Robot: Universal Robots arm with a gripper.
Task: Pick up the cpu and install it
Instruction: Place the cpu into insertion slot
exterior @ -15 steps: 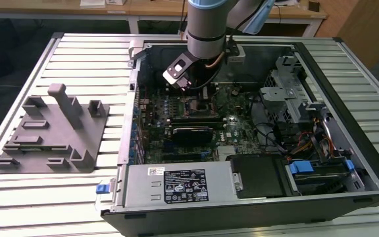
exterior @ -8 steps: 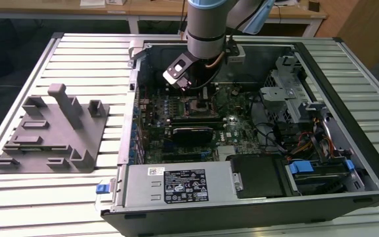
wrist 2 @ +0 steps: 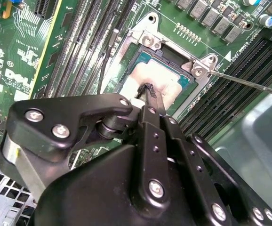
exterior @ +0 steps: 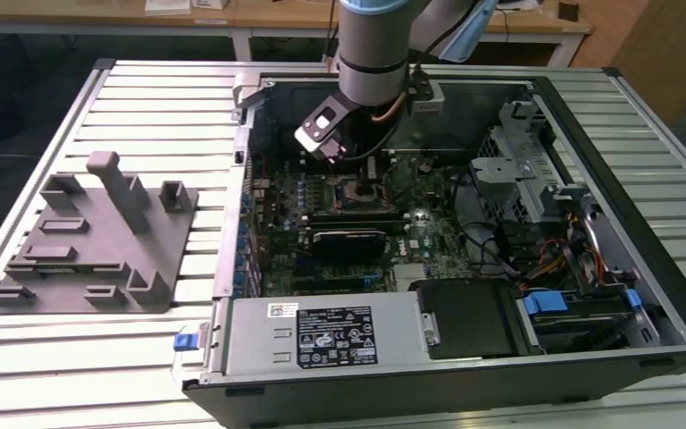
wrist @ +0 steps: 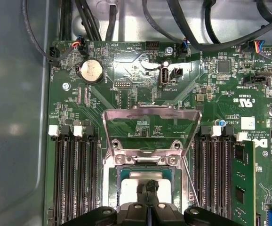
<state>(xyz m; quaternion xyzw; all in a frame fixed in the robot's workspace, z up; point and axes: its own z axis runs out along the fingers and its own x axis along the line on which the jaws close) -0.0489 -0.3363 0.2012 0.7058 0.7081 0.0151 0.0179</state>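
Wooden desks (exterior: 271, 13) stand at the far side of the room. Nearer to you is a pale worktop (exterior: 140, 89) made of long slats. A grey block (exterior: 93, 241) with pegs and slots lies on it, at the exterior view's left. Just beside the block, an open computer case (exterior: 629, 134) lies flat on the worktop, with a silver box (exterior: 319, 335) at its near edge. The robot arm (exterior: 373, 45) comes down from the far side into the case.

Look inside the case in both wrist views. You see the green board (wrist: 140, 70) with a round coin battery (wrist: 91, 70) and long dark slots (wrist: 75, 174). The cpu (wrist 2: 166, 77) (wrist: 131, 188) lies flat in its socket (wrist 2: 148, 37) in the middle of the board. Its pale silvery top faces up. A metal flap (wrist: 152, 117) stands folded back on the socket's far side, so the cpu is not covered.

Your fingers (wrist 2: 154, 106) (wrist: 153, 194) are pressed together. They hold nothing. Their tips point down at the middle of the cpu's top. You cannot tell if the tips touch it or hang just above it.
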